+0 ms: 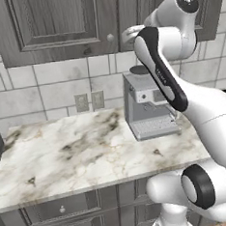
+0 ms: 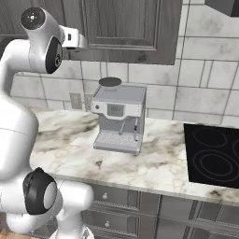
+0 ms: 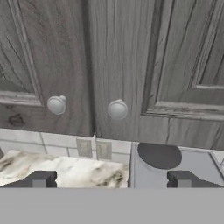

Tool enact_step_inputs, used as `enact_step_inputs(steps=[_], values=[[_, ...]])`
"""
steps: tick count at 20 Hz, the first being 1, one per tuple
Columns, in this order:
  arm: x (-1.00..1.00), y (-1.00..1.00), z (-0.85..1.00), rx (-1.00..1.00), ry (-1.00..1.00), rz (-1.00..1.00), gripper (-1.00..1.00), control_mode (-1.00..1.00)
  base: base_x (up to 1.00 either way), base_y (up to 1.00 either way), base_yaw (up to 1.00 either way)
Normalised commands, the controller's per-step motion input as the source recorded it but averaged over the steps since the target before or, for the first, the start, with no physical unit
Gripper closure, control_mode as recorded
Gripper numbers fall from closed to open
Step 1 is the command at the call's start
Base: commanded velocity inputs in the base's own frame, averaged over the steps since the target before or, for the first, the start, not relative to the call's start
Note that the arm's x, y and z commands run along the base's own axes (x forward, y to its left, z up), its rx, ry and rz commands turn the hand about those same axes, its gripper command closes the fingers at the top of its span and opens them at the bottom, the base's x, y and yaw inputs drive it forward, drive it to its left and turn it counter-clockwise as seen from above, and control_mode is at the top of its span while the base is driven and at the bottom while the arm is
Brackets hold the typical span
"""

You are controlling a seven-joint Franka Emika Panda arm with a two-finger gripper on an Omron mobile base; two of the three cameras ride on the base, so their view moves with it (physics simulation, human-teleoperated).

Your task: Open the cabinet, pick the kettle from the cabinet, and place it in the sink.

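At the top centre of the frame, the cabinet (image 3: pixel 113 65) stays shut, presumably hiding the kettle, while the gripper (image 3: pixel 109 179), jaws spread wide and empty, faces its right knob (image 3: pixel 117 109) above the coffee machine (image 2: pixel 117 120), lined up for a pull.

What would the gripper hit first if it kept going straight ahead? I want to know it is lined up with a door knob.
Probably the cabinet front: the open gripper faces its closed doors, aimed roughly at the right door's knob. Exact depth and height are hard to judge.
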Motion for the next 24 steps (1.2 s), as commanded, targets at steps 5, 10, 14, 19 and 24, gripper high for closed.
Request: enact_step_inputs(steps=[5,10,14,19,24], values=[[0.38,0.11,0.00,0.00,0.02,0.00,-1.00,-1.00,0.00,0.00,0.00],[0.39,0.13,0.01,0.00,0.04,0.00,-1.00,-1.00,0.00,0.00,0.00],[0.36,0.11,0.05,0.00,0.00,0.00,-1.00,-1.00,0.00,0.00,0.00],[0.35,0.02,0.03,0.00,0.00,0.00,-1.00,-1.00,0.00,0.00,0.00],[0.30,-0.01,-0.04,0.00,0.01,0.00,-1.00,-1.00,0.00,0.00,0.00]])
